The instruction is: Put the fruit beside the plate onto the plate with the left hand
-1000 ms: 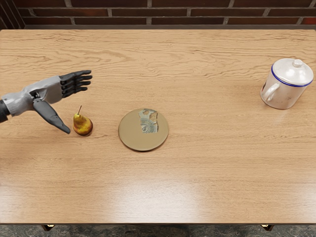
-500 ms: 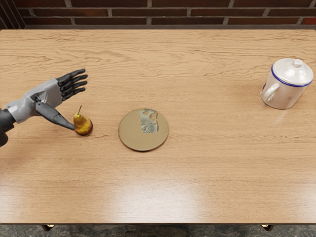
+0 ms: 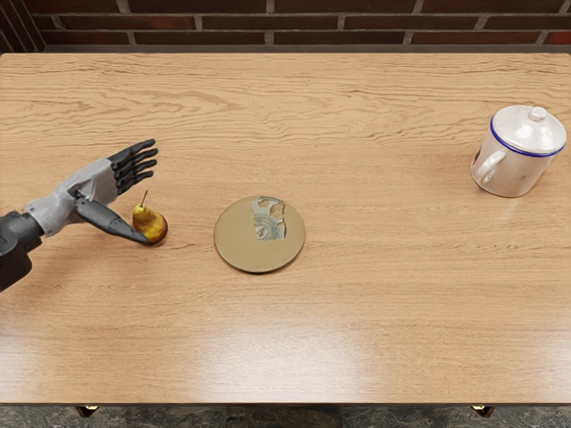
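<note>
Fingers of left hand spread, straight, gripping nothing; thumb angled down, tip at lower left side of pear, contact unclear. Pear upright on desk, stem up, just left of plate, not on it. Plate round, tan; grey-green patch in upper right part, print or object unclear. White lidded pot, blue rim line, far right, lid on, contents hidden.

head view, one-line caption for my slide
Left hand, fingers spread, beside the pear left of the plate on a wooden table.
</note>
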